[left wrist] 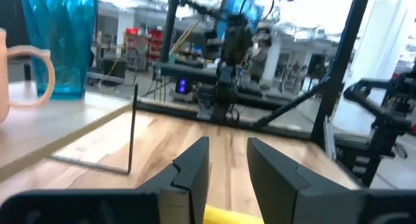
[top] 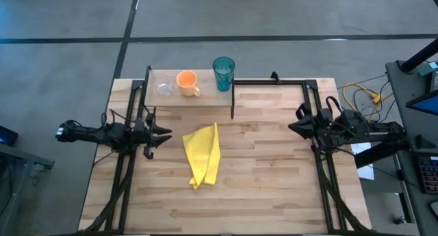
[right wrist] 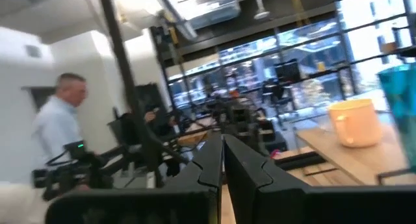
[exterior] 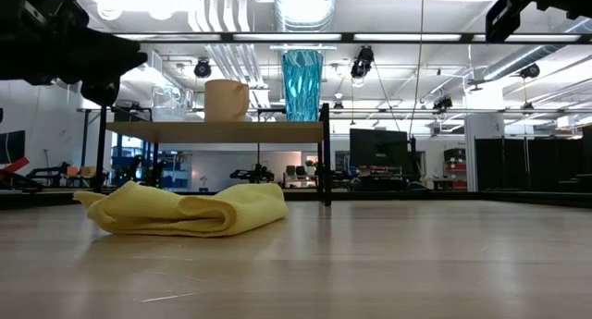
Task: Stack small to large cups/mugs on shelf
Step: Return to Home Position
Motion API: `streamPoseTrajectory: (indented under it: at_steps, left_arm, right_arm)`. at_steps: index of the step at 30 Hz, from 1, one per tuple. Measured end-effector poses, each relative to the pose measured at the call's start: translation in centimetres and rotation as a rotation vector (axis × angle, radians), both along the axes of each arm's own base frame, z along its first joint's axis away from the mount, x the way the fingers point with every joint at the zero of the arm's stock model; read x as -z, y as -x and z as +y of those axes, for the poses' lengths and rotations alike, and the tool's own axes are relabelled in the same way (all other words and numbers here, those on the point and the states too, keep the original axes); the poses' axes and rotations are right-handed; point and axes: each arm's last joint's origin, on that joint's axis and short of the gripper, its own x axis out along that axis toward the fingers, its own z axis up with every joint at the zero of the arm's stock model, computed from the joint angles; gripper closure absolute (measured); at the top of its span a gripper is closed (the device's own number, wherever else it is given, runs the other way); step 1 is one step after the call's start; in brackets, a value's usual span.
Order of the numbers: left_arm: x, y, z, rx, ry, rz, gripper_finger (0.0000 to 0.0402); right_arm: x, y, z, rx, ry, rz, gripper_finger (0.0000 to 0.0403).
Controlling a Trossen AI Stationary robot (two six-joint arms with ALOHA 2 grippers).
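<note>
Three vessels stand on their bases in a row on the light-wood shelf (top: 205,94) at the table's far edge: a tiny clear glass (top: 164,85) at the left, an orange mug (top: 187,83) with its handle toward the table's near side, and a tall teal tumbler (top: 223,73) at the right. The mug (exterior: 227,100) and tumbler (exterior: 302,85) also show in the low view. My left gripper (top: 166,135) hovers open at the table's left, clear of everything. My right gripper (top: 291,126) is shut and empty at the table's right.
A crumpled yellow cloth (top: 202,154) lies on the tabletop between the arms, just right of my left gripper. The shelf's thin black legs (top: 233,102) stand behind it. A person (right wrist: 55,130) shows in the room beyond the table in the right wrist view.
</note>
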Motion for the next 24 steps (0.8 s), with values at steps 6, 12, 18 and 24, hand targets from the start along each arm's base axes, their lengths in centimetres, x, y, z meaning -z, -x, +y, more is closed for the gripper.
streamPoseTrajectory:
  at_steps: [6, 12, 18, 24]
  left_arm:
    - [0.5, -0.2, 0.0, 0.002, 0.025, 0.039, 0.031]
    - [0.7, -0.2, 0.0, 0.002, 0.041, 0.057, 0.031]
    - [0.7, -0.2, 0.0, 0.002, 0.04, 0.06, 0.031]
    - [0.8, -0.2, 0.0, 0.001, 0.039, 0.064, 0.031]
  right_arm:
    - [0.0, 0.0, 0.0, -0.016, 0.005, 0.002, 0.0394]
    - [1.0, -0.2, 0.1, -0.032, -0.053, 0.114, 0.0394]
    - [1.9, -0.4, 0.1, -0.031, -0.055, 0.157, 0.0394]
    - [3.7, -0.6, 0.1, -0.055, -0.102, 0.162, 0.0394]
